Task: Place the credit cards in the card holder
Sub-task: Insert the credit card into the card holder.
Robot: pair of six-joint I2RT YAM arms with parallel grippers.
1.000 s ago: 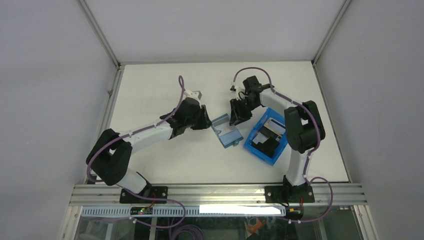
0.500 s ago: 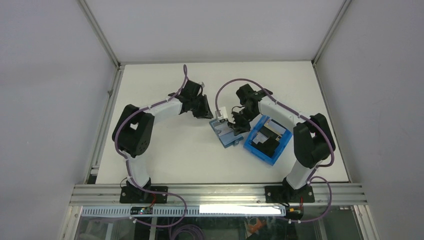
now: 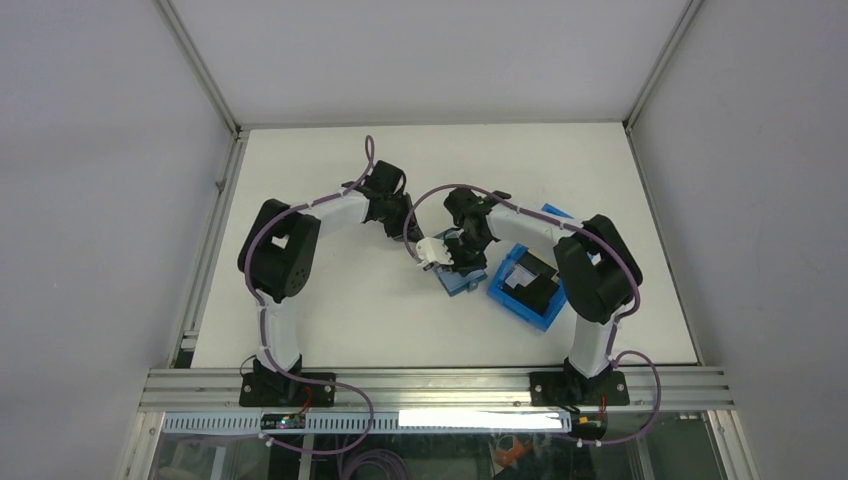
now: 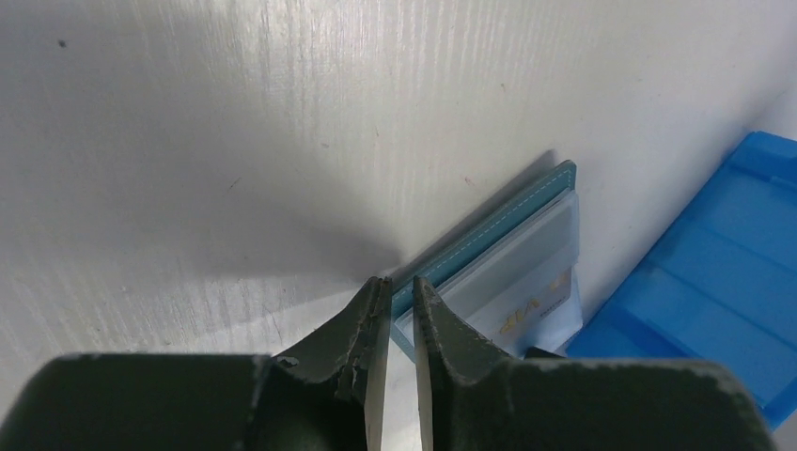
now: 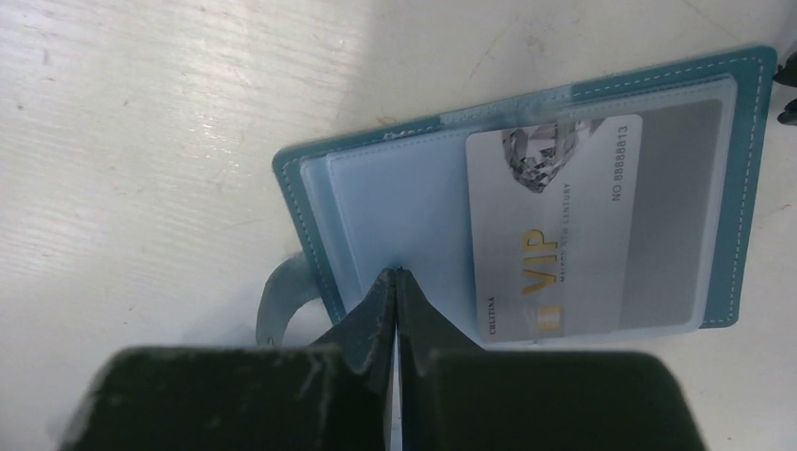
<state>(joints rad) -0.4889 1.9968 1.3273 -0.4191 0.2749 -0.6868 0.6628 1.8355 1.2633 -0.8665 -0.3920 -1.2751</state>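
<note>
The thin, stiff, slick credit cards (image 3: 535,280) in the bin (image 3: 500,292) are best taken edgewise, while the limp card holder (image 5: 404,207) beside it is pinched at its cover by the left gripper (image 4: 397,301), the right gripper (image 5: 395,282) being closed at its pocket.

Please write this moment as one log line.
left pincer: shut on card holder edge | right pincer: shut, tips at clear pocket | VIP card: in pocket

On the white table (image 3: 330,300), a teal folding card holder (image 3: 458,281) lying open, bright-blue plastic bin (image 3: 520,308) just right of it, pale grey VIP credit card (image 5: 564,225) inside the holder's clear pocket, dark rectangular cards (image 3: 536,290) in the bin.
</note>
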